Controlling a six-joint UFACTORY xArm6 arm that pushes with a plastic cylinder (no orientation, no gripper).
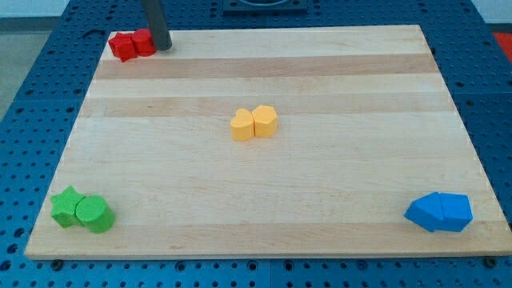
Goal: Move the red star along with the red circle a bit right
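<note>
The red star [122, 46] and the red circle [144, 42] lie side by side, touching, at the top left corner of the wooden board [264, 192]. The star is on the view's left, the circle on the view's right. My dark rod comes down from the view's top. My tip [163, 46] rests on the board right against the red circle's right side.
A yellow heart [242, 126] and a yellow hexagon-like block [265, 121] touch near the board's middle. A green star [67, 207] and a green circle [94, 214] sit at the bottom left. Two blue blocks [439, 212] sit at the bottom right.
</note>
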